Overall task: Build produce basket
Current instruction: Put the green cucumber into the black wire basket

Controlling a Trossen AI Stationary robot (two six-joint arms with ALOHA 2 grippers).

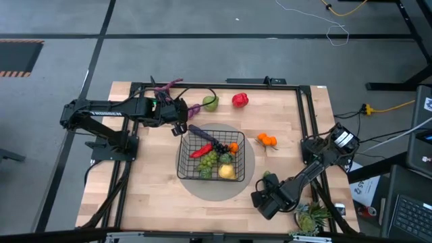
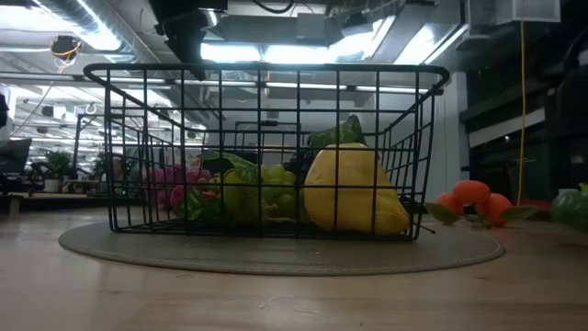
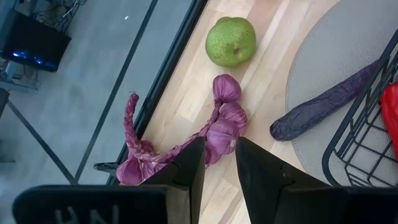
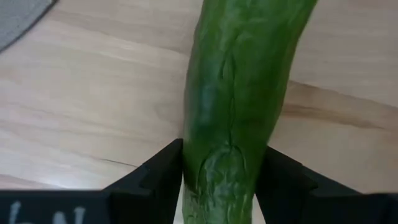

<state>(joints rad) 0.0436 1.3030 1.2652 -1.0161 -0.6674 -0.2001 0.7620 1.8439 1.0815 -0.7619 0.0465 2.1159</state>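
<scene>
A: Basket first, from above: it sits on the grey round mat mid-table, already holding a red chili, green grapes, a lemon and something orange. A pear, red pepper and oranges lie loose on the table.

B: And the arms?

A: The left gripper is at the basket's far-left corner; the right gripper is low, near the table's front edge beside the mat.

B: The level view?

A: The wire basket with the lemon and grapes behind its bars, oranges off to one side.

B: Left wrist?

A: Its fingers are above a purple garlic braid with a small gap between them; they hold nothing. The pear and a dark purple eggplant lie just beyond.

B: Right wrist?

A: That gripper is clamped on a cucumber above the wood.

B: So the step?

A: Gathering, I'd judge: the cucumber needs lifting over the rim and dropping in; the braid needs grasping first.
</scene>
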